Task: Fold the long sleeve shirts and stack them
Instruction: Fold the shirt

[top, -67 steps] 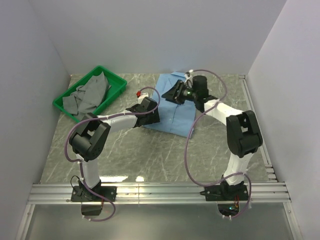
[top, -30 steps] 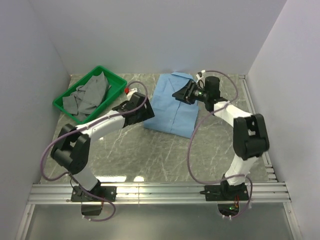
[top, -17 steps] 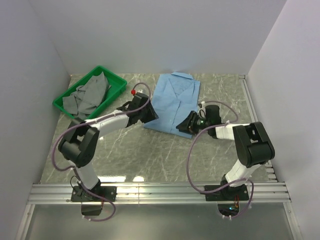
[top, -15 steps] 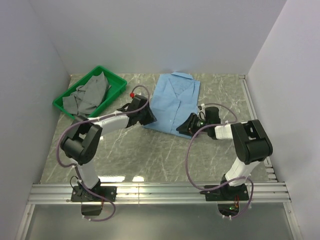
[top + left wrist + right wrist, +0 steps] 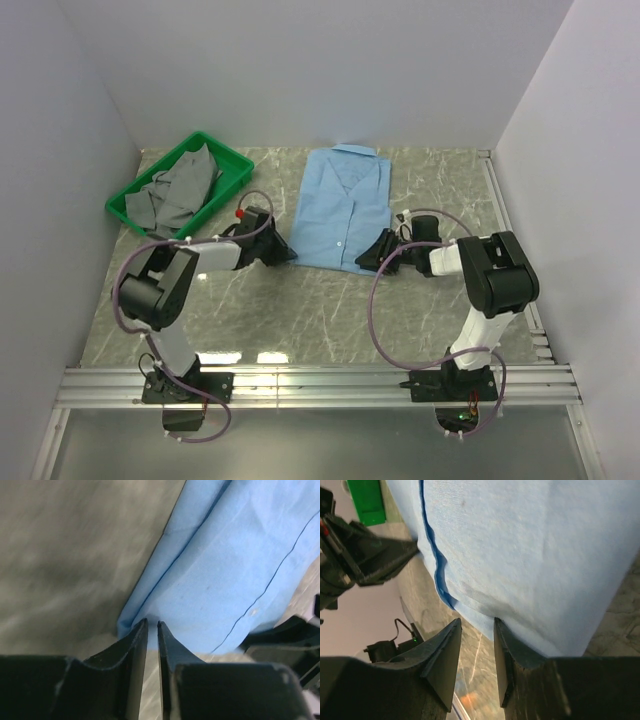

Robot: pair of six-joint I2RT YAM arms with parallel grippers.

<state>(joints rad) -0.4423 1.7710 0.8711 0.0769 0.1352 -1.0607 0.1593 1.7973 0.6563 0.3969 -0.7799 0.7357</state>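
Note:
One light blue long sleeve shirt (image 5: 340, 205) lies folded flat on the marble table, collar away from me. My left gripper (image 5: 283, 255) is low at its near left corner. In the left wrist view, that gripper (image 5: 152, 623) has its jaws drawn to a thin slit, pinching the shirt (image 5: 235, 565) at its hem corner. My right gripper (image 5: 372, 258) is at the near right corner. The right wrist view shows it (image 5: 477, 621) open, tips against the hem of the shirt (image 5: 530, 550), table showing between the fingers.
A green tray (image 5: 232, 160) at the back left holds crumpled grey clothes (image 5: 180, 190). White walls close in the table on three sides. An aluminium rail (image 5: 320, 380) runs along the near edge by the arm bases.
The right gripper came down from the collar end to the shirt's near right corner. The left gripper drew back to the near left corner and its jaws narrowed onto the hem.

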